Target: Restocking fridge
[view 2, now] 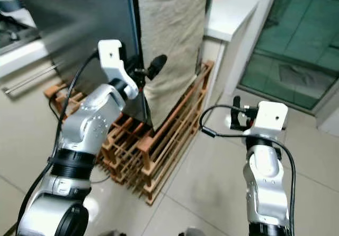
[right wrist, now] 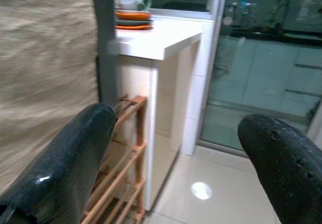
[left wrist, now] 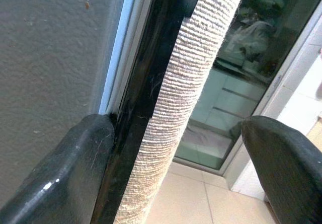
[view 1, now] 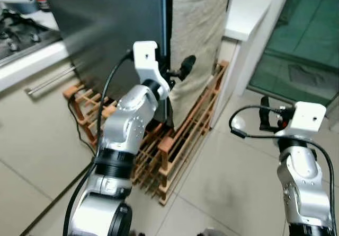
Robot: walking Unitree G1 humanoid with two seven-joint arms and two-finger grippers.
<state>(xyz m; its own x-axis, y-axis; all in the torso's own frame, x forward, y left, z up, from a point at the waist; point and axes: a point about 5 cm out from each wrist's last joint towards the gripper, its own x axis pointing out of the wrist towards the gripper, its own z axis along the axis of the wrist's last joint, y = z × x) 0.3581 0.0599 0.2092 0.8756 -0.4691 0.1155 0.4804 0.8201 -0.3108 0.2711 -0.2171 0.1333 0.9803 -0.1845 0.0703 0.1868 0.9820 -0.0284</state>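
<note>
While our left gripper [left wrist: 171, 148] is spreading wide around the fridge door edge [left wrist: 143, 98] and hanging cloth [left wrist: 176, 108], our right gripper [right wrist: 176, 148] is hovering open, holding nothing.

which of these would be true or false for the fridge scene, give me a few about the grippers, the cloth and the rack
1. The left gripper is raised at the fridge door edge. True.
2. The right gripper holds a bottle. False: it is open and holds nothing.
3. A beige cloth hangs beside the door. True.
4. The wooden rack sits on the white counter. False: it stands on the floor.
5. The left gripper is shut. False: its fingers are apart.
</note>
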